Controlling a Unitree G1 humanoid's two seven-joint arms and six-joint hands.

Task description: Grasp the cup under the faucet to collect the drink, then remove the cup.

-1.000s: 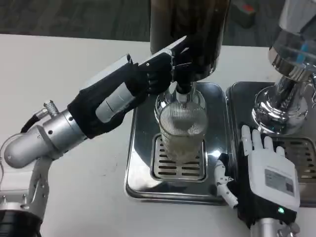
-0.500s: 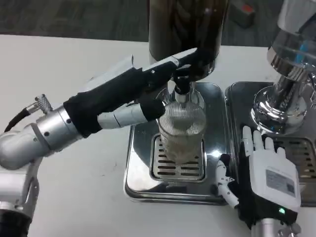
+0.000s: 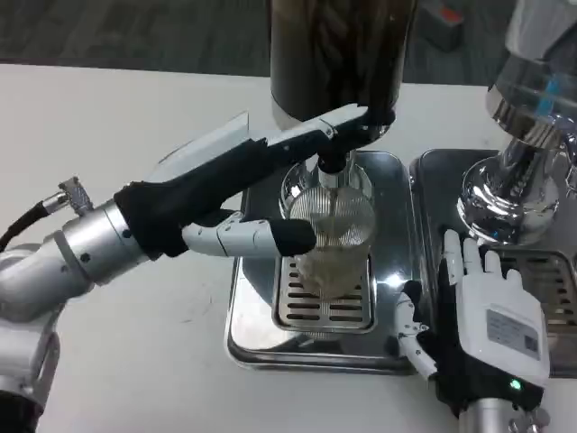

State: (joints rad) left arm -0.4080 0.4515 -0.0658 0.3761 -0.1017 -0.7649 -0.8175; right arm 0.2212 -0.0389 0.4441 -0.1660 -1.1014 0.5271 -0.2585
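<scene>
Left hand (image 3: pixel 270 185) outstretched, fingers extended and apart; right hand (image 3: pixel 487 329) flat, fingers spread.

A white table (image 3: pixel 117 117) fills the left and near part of the scene. On its right side stands a second drink dispenser with a polished chrome base (image 3: pixel 509 203), topped by a clear container with a blue tint (image 3: pixel 541 68). This dispenser sits on its own shiny metal drip tray (image 3: pixel 433 185), whose slotted grille (image 3: pixel 550 280) lies toward the near right. Beyond the table's far edge is a dark grey floor (image 3: pixel 135 32), with a small red and grey object (image 3: pixel 446 23) lying on it, too blurred to identify.
</scene>
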